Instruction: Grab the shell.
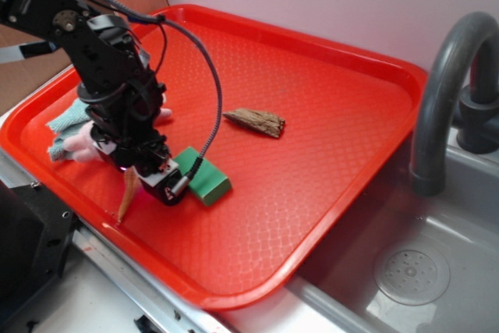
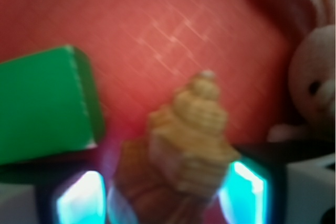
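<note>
Exterior view: I see the gripper [image 1: 150, 181] low over the red tray [image 1: 327, 216], at about 8 o'clock on its floor. The shell [image 1: 126, 195] sits between its fingers, thin point slanting down toward the tray's near rim at 7 o'clock. A green block [image 1: 204, 176] lies just beside the gripper at 3 o'clock; a piece of wood [image 1: 256, 122] lies well apart at 2 o'clock. A plush rabbit [image 1: 79, 142] on a cloth [image 1: 69, 119] lies at 9 o'clock. A faucet [image 1: 444, 91] stands over the sink [image 1: 413, 271] at the right.

Wrist view, blurred: I see the shell [image 2: 189, 140] between the two fingers [image 2: 247, 184], ridged narrow end pointing to 12 o'clock; the gripper [image 2: 163, 195] appears narrowed on it. The block [image 2: 44, 103] is at 9 o'clock, the rabbit [image 2: 315, 90] at 3 o'clock.
</note>
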`<state>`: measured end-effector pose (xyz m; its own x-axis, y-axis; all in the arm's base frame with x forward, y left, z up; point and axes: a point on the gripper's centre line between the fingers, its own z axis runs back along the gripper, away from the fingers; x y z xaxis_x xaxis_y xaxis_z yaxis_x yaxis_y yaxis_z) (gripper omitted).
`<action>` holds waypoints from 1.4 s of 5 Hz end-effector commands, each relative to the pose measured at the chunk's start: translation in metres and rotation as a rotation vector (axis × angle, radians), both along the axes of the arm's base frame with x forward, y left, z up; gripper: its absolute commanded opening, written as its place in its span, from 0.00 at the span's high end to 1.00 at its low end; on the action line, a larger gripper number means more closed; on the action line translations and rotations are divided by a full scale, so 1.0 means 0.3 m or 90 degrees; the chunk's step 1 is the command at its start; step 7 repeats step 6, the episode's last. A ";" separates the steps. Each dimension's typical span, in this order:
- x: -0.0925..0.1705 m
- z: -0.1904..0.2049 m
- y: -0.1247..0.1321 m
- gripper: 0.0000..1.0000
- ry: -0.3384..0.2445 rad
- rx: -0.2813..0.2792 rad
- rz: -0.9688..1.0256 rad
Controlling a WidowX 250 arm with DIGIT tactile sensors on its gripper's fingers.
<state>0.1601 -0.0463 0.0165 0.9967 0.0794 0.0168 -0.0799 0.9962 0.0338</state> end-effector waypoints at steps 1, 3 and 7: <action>0.000 0.025 -0.016 1.00 -0.014 0.017 0.023; 0.025 0.351 0.041 1.00 -0.064 -0.041 0.124; 0.019 0.617 0.097 1.00 -0.073 -0.114 0.151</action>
